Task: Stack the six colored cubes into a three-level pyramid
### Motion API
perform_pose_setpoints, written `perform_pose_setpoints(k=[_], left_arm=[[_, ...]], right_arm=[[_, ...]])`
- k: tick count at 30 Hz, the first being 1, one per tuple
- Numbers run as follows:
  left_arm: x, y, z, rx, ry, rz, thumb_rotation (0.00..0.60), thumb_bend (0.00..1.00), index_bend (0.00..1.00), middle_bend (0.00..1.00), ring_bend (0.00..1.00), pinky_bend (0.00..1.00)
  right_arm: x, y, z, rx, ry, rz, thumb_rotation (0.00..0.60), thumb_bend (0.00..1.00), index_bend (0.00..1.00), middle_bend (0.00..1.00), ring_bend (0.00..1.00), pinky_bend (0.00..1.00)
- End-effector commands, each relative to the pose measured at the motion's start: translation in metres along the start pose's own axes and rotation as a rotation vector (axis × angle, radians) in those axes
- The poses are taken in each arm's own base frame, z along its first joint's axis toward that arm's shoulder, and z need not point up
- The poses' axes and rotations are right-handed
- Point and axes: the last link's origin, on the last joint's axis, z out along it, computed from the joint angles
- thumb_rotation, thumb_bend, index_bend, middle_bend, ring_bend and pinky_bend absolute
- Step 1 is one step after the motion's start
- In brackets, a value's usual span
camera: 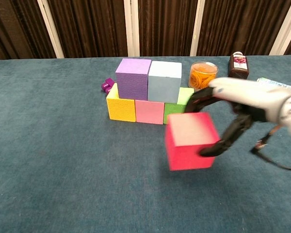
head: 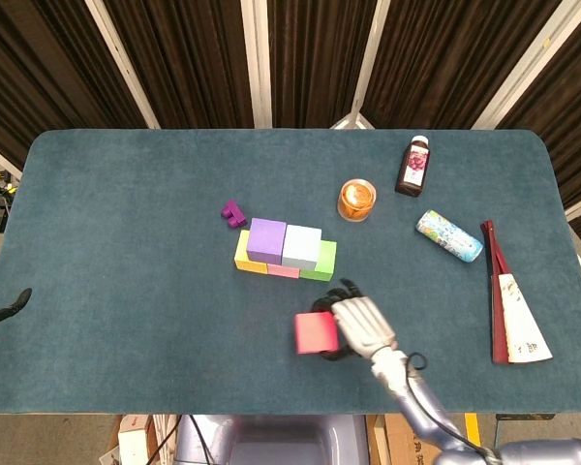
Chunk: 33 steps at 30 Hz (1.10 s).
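From the head view we look steeply down over the whole table (head: 126,213). From the chest view we look low and forward, close in. We share the cube stack (head: 284,250) (camera: 148,92) and nearby jar (head: 356,199) (camera: 203,76).

red cube (camera: 189,141), purple cube (camera: 132,78), yellow cube (camera: 121,108), teal table (head: 126,223)

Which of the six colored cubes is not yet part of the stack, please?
The red cube: the right hand holds it in its fingers in front of the stack, while the yellow, pink, green, purple and light blue cubes sit stacked in two levels.
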Motion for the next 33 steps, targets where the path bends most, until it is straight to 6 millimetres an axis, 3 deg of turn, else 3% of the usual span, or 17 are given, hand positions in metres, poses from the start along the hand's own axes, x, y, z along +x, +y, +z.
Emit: perform_pose_setpoints(k=[1,8,15,19,23,27,33], left_arm=[[0.001,0.001,-0.002,-0.005,0.003,0.004,0.600,0.27,0.10,0.04,0.00,0.00],[0.002,0.002,-0.004,-0.019,0.014,0.018,0.600,0.27,0.10,0.04,0.00,0.00],[0.001,0.001,-0.004,-0.032,0.010,0.080,0.600,0.27,0.10,0.04,0.00,0.00],[-0.001,-0.001,-0.003,-0.027,-0.008,0.126,0.600,0.27,0.10,0.03,0.00,0.00],[-0.003,-0.004,-0.002,-0.007,-0.038,0.180,0.600,0.27,0.10,0.03,0.00,0.00],[-0.003,-0.005,0.000,0.016,-0.036,0.206,0.600,0.27,0.10,0.03,0.00,0.00],[-0.003,-0.006,0.006,0.036,-0.006,0.199,0.600,0.27,0.10,0.03,0.00,0.00]], right_arm=[[0.024,0.027,-0.031,-0.095,0.075,0.024,0.600,0.19,0.42,0.41,0.20,0.00],[0.074,0.061,-0.067,-0.209,0.218,0.046,0.600,0.19,0.42,0.41,0.20,0.00],[0.133,0.064,-0.064,-0.228,0.319,0.008,0.600,0.19,0.42,0.41,0.20,0.00],[0.164,0.052,-0.042,-0.208,0.322,-0.022,0.600,0.19,0.41,0.41,0.20,0.00],[0.189,0.024,-0.011,-0.153,0.299,-0.046,0.600,0.19,0.41,0.41,0.20,0.00],[0.196,-0.008,0.022,-0.104,0.232,-0.049,0.600,0.19,0.42,0.41,0.20,0.00],[0.189,-0.057,0.072,-0.050,0.124,0.007,0.600,0.19,0.42,0.41,0.20,0.00]])
